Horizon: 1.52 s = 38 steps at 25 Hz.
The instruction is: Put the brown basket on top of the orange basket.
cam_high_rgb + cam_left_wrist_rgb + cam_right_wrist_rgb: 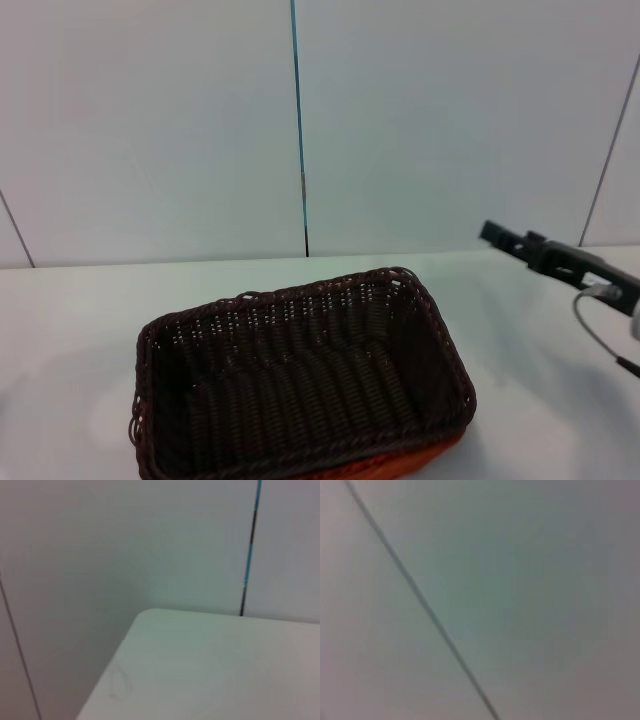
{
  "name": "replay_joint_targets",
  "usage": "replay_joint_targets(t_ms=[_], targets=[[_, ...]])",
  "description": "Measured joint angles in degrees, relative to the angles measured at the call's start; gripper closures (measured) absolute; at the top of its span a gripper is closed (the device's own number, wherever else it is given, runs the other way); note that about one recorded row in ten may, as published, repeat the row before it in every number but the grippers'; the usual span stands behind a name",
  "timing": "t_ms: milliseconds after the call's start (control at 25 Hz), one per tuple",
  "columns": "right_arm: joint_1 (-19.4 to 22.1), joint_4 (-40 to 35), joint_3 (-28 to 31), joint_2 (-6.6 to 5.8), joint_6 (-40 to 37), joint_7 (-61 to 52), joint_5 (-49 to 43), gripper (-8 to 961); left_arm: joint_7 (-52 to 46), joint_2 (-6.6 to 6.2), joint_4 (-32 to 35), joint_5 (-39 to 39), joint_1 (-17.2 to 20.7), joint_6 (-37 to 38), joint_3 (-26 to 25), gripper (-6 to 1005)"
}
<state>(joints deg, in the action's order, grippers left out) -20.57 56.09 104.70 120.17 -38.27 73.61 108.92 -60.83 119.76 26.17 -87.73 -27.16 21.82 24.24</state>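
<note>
Brown wicker is already nesting over orange: the brown basket (300, 385) is sitting on the orange basket (405, 465), to the left of and below the right gripper (500, 237), well apart. Its long axis is running left-right. Whether that gripper's fingers are spread cannot be told. Nothing is standing between them on the white table (80, 310). The left gripper is out of view.

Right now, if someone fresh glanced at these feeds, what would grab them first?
The brown basket, front and centre on the white table, sitting on the orange basket, which shows only as a strip under its near right corner. Next, the right gripper, raised off to the right, clear of both.
</note>
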Motion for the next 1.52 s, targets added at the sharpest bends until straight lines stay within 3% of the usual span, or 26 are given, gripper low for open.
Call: replay_joint_targets(t_ms=[240, 600, 720, 1120, 1520], targets=[[-0.85, -2.40, 5.68, 0.02, 0.03, 6.80, 1.54, 114, 6.67, 0.12, -1.19, 6.41, 0.49, 2.24, -1.54, 111], [-4.10, -6.77, 14.48, 0.11, 1.18, 15.93, 1.31, 116, 6.87, 0.49, -1.32, 6.78, 1.96, 5.64, -3.85, 110], [-4.85, -7.69, 15.42, 0.15, 1.41, 19.17, 1.47, 117, 6.89, 0.45, -1.85, 6.81, 2.42, 8.80, -6.37, 110], [-5.93, -10.59, 19.15, 0.39, 0.74, 28.30, 1.66, 119, 7.36, 0.46, -2.17, 6.84, 2.95, 14.75, -6.77, 110], [-6.30, -13.37, 21.20, 0.32, 5.89, 29.40, 0.66, 138, 15.04, 1.89, -4.16, 7.15, 2.28, 27.17, -10.01, 111]])
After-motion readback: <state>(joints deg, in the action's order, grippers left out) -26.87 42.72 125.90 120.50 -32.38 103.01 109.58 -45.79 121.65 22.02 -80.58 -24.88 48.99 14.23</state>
